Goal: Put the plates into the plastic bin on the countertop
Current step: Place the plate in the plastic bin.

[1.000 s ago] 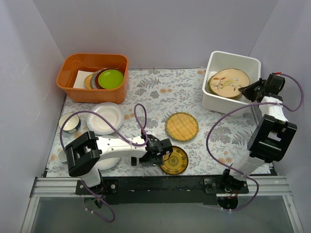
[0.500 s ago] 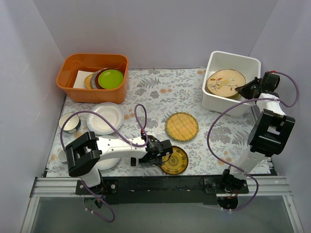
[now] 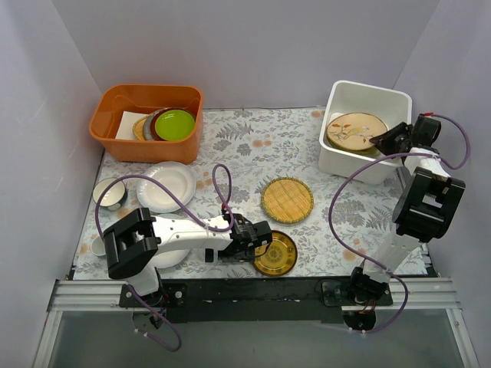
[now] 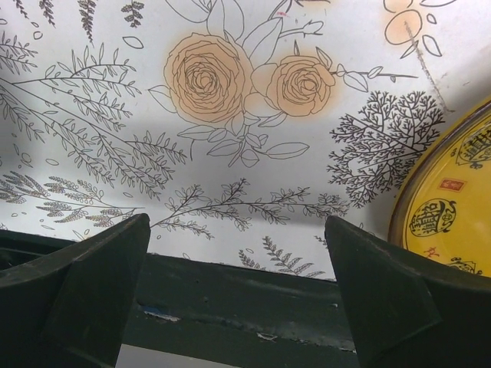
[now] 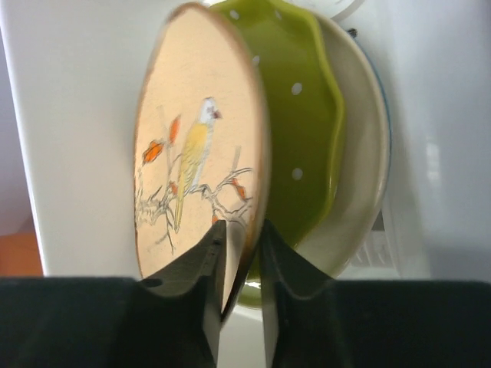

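My right gripper is opening at the rim of the tan bird plate and lets it go inside the white plastic bin. In the right wrist view the gripper's fingers are apart around the rim of that plate, which stands in front of a dotted lime-green plate and a cream plate. My left gripper is open and empty, low over the countertop, just left of the amber patterned plate. That plate's edge shows in the left wrist view. A yellow woven-look plate lies mid-counter.
A white plate lies at the left, and another sits partly under my left arm. A small dark-rimmed bowl is beside them. The orange tub with stacked plates stands at the back left. The dark front rail lies under my left fingers.
My right gripper has moved the bird plate deeper into the bin, and the plate now lies flatter. The left arm has not moved.
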Controlling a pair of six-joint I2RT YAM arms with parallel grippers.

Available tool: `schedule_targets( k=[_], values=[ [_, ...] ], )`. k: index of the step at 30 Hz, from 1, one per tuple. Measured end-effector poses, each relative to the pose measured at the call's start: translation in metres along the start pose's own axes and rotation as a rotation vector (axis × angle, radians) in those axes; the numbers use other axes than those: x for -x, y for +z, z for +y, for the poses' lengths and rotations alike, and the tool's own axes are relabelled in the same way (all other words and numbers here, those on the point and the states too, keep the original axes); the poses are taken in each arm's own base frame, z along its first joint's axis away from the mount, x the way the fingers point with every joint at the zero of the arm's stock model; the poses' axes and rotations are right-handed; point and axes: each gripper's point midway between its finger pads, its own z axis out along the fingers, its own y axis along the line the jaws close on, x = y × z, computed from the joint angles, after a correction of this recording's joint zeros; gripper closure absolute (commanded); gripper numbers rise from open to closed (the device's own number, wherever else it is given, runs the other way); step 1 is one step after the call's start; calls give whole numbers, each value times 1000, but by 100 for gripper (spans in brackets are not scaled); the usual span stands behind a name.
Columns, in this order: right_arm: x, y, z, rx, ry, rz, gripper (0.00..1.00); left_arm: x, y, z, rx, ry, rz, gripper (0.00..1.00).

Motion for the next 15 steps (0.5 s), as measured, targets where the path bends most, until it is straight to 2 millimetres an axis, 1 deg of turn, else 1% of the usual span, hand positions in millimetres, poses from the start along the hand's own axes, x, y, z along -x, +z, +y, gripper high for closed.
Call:
schedule_targets(
  k=[2,6,10,12,13,15],
  values=[
    [-4,2,0,8,-27,12,62,0,0,1,3,0,-2,2],
    [-10,5,3,24,-65,29,61,1,0,2,6,-1,-6,2],
    [-18,6,0,24,-76,49,59,1,-1,4,6,-3,-11,2],
    [-22,6,-2,19,-70,62,52,1,-3,6,2,-7,-13,2],
    [-25,6,-3,19,-66,73,45,1,-3,7,-1,-10,-14,2],
    [-28,6,0,36,-63,86,42,1,-6,10,-4,-15,-15,2]
  ],
)
